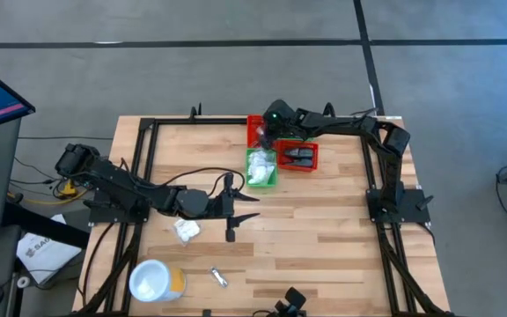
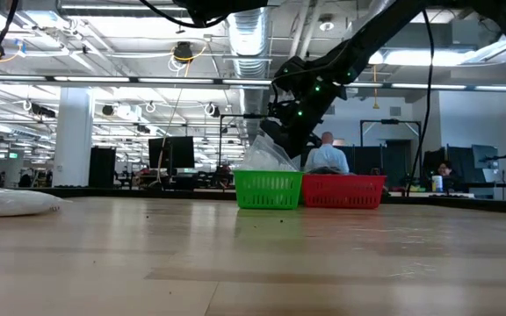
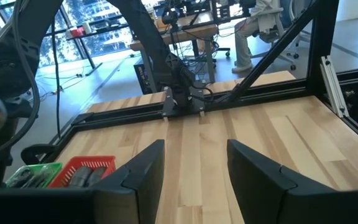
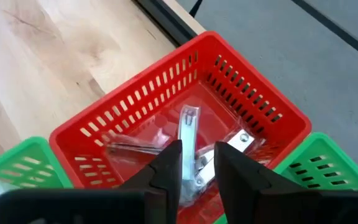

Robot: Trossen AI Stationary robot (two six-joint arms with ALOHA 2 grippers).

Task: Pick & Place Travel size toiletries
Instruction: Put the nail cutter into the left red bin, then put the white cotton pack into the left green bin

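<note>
The right gripper (image 4: 196, 163) hangs over a red bin (image 4: 135, 99) at the table's far edge, its fingers slightly apart above silver sachets (image 4: 188, 127) lying inside (clear wrap around them). Beside it, a green bin (image 1: 261, 168) holds white packets (image 1: 259, 167). The left gripper (image 1: 238, 210) hovers mid-table, fingers apart and empty. One white packet (image 1: 186, 231) lies near it, another silver sachet (image 1: 219, 278) farther forward beside the white tub (image 1: 154, 282).

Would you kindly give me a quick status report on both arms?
Right claw open above red bin. Left claw open, idle mid-table. White packet and silver sachet still on table.
</note>
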